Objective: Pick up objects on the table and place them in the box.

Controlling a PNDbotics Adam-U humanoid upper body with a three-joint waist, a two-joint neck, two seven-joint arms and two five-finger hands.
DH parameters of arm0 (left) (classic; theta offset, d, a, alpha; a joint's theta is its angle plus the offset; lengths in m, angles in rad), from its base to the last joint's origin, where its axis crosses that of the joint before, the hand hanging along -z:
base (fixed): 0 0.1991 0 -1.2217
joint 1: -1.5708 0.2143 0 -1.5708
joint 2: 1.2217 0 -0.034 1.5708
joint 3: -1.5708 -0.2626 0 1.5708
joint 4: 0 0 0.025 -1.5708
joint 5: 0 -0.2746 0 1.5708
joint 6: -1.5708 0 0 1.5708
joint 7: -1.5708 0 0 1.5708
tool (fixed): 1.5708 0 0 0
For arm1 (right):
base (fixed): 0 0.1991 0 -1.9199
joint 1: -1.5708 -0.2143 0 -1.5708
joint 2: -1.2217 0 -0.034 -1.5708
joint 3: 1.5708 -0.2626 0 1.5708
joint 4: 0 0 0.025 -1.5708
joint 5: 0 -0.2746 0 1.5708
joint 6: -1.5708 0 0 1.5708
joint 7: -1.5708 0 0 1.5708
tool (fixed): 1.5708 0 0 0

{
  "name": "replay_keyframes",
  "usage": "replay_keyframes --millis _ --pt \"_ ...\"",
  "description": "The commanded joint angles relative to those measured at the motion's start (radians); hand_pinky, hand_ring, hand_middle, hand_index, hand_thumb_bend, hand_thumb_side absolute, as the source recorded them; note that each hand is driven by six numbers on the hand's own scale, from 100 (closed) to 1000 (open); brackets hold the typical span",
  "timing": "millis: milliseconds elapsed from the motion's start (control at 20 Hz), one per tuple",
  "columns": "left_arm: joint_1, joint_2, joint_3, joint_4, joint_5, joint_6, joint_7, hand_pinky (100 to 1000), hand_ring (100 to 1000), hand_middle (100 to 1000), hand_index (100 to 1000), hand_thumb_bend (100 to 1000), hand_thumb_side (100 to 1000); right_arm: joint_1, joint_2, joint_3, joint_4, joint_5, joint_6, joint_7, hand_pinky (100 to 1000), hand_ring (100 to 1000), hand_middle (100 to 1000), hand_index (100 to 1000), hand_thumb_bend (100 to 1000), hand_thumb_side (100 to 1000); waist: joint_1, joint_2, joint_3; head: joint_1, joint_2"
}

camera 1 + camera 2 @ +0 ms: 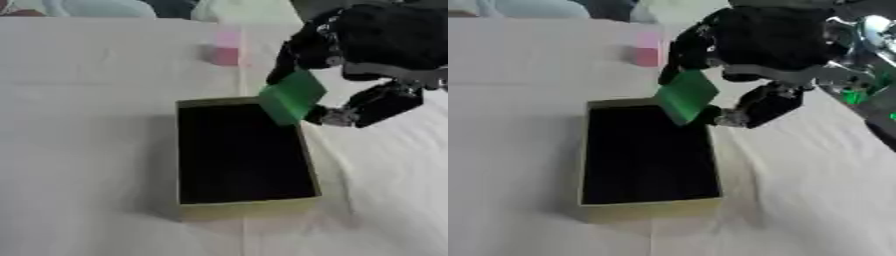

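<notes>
An open box (247, 203) with a dark inside and tan walls lies in the middle of the white cloth. My right hand (367, 45) comes in from the upper right and pinches a green block (292, 96) between curled fingers and thumb. The block hangs tilted over the box's far right corner. A pink block (226, 47) stands on the cloth beyond the box, to the left of the hand. My left hand shows in neither view.
A white cloth (87, 150) covers the table, with wrinkles to the right of the box. Pale shapes lie along the far edge (105, 7). In the right eye view, metal and green parts (868, 75) show at the right edge.
</notes>
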Motion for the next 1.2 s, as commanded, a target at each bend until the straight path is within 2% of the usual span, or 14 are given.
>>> replay_keyframes --millis 50,650,900,950,1000,1050,1200 --pt "-0.003 0.015 -0.004 -0.015 0.005 -0.001 -0.007 857 608 623 793 503 948 -0.005 0.006 0.027 -0.016 0.008 0.004 0.022 680 610 484 665 100 100 0.002 -0.019 0.0 -0.004 0.01" --pt "-0.008 0.002 -0.008 -0.015 0.008 0.002 -0.012 857 607 623 793 501 948 0.012 0.108 0.123 -0.016 0.06 0.097 0.136 688 625 502 679 100 100 0.001 -0.007 0.011 -0.016 0.006" --pt "-0.009 0.0 -0.008 -0.015 0.007 0.003 -0.013 857 606 623 793 501 949 0.009 0.12 0.131 -0.016 0.103 0.098 0.15 716 742 666 781 105 100 0.001 -0.002 0.011 -0.016 0.006" --pt "-0.01 -0.001 -0.008 -0.015 0.007 0.004 -0.013 858 606 623 793 500 949 0.009 0.12 0.128 -0.016 0.118 0.094 0.146 727 775 716 802 155 131 0.001 -0.002 0.01 -0.016 0.005" --pt "-0.01 -0.001 -0.009 -0.015 0.007 0.005 -0.014 858 606 623 793 500 949 0.009 0.12 0.126 -0.016 0.133 0.088 0.143 729 782 728 807 168 140 0.0 -0.002 0.009 -0.015 0.004" --pt "-0.01 -0.001 -0.009 -0.015 0.007 0.005 -0.014 858 606 623 793 501 951 0.009 0.12 0.125 -0.016 0.147 0.08 0.139 739 800 752 822 220 176 0.0 -0.002 0.008 -0.015 0.003" --pt "-0.011 -0.001 -0.009 -0.015 0.007 0.005 -0.014 857 606 623 793 501 948 0.011 0.12 0.118 -0.016 0.182 0.06 0.125 746 812 768 833 285 158 -0.001 -0.003 0.007 -0.014 0.001"
